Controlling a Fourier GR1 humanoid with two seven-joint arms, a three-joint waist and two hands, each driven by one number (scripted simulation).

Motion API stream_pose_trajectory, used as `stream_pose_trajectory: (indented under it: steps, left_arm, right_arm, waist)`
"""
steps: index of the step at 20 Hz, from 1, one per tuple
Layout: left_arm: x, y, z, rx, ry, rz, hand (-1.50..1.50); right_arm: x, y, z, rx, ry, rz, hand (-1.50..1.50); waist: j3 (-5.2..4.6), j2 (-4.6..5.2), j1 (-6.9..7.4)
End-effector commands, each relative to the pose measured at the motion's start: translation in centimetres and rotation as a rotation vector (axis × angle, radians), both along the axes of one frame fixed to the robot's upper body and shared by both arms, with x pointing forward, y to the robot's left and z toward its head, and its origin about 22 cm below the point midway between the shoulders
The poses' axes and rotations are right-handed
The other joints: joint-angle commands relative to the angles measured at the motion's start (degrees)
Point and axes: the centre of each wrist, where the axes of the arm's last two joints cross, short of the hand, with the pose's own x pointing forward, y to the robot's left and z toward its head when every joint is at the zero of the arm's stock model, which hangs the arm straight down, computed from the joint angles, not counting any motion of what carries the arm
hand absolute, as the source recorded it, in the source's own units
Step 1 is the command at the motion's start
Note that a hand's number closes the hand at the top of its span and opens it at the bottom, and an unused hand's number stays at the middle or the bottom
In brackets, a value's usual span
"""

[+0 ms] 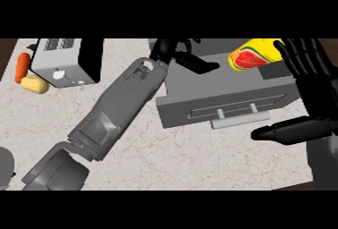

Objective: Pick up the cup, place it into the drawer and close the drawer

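**A:** How many things are on the counter [198, 156], all told?

**B:** One drawer unit [218, 96], grey, pulled open, with a single pale bar handle [241, 120] on its front. One cup [254, 54], yellow with a watermelon slice printed on it. One toaster [63, 60], grey and black, at the far left corner. Beside the toaster lie two foods: one orange carrot [22, 67] and one yellowish potato [34, 84], touching each other.

**A:** And where is the cup?

**B:** At the far right end of the open drawer, lying tilted on its side. It sits just against the fingers of the right hand [310, 71]. Whether it rests on the drawer's floor or hangs above it, I cannot tell.

**A:** Does the right hand have hold of it?

**B:** The fingers are stretched out nearly straight along the cup's right side, and the thumb [287, 130] sticks out well below, in front of the drawer face. So the hand is spread wide, touching the cup at most, with nothing curled round it.

**A:** The other hand?

**B:** The left hand [178, 53] reaches across from the lower left, its grey forearm [122, 107] running diagonally over the counter. The hand is over the drawer's left far part, fingers bent, one dark finger pointing right towards the cup. It closes on nothing I can see.

**A:** Anything else?

**B:** One grey rounded shape [5, 167] at the left edge, mostly cut off.
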Motion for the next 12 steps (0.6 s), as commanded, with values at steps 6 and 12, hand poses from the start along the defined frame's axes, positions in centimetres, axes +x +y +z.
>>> stream_pose_trajectory:
  steps: [6,12]
  left_arm:
    - [-0.5,0.4,-1.1,-0.21,0.002,0.014,-1.5]
    - [-0.7,-0.3,0.5,-0.384,-0.089,-0.043,-1.5]
  right_arm:
    - [0.8,3.4,-0.7,0.016,0.025,0.273,-1.5]
    - [0.8,5.3,-0.6,-0.075,0.076,0.547,1.5]
  waist:
    - [-0.07,1.01,-2.67]
    - [-0.16,0.2,-1.31]
